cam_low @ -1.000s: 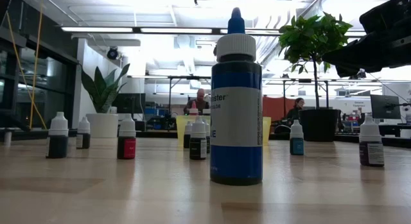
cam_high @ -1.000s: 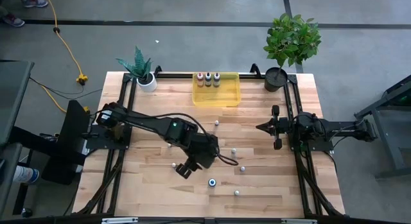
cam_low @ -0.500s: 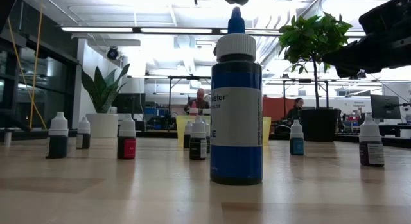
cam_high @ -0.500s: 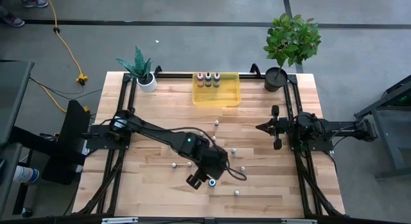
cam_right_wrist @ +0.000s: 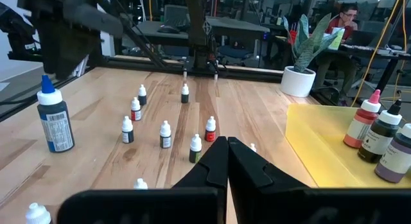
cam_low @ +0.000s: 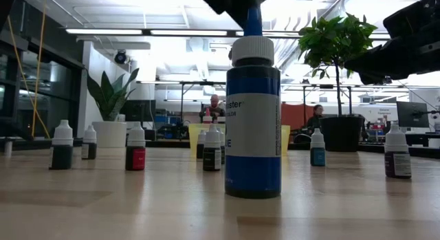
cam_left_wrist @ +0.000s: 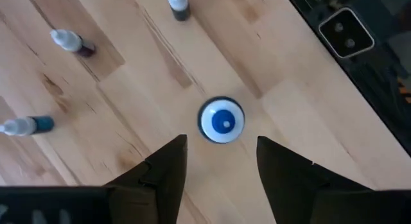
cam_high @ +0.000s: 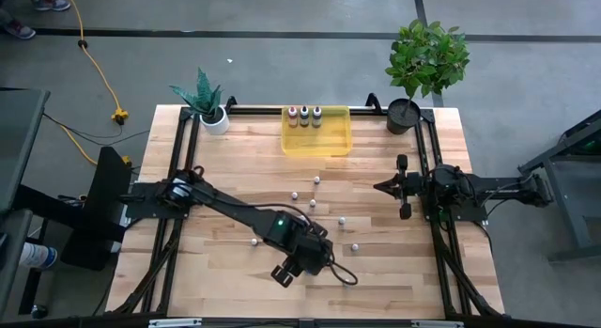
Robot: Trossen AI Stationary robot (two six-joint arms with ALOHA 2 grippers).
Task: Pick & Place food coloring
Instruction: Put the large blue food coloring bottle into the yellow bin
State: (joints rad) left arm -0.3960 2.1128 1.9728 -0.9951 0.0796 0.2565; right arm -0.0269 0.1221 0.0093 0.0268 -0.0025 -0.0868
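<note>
Blue-capped, the large food coloring bottle (cam_left_wrist: 221, 120) stands upright at the table's near edge, directly beneath the open left gripper (cam_left_wrist: 220, 161); the closed right gripper (cam_right_wrist: 227, 161) is parked far right.

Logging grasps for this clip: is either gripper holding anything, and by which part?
Nothing is held. The left gripper hangs open above the blue-capped bottle; the right gripper is shut on nothing.

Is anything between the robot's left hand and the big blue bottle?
No. In the left wrist view, the open left hand hangs above the large blue-capped food coloring bottle, with nothing between.
</note>
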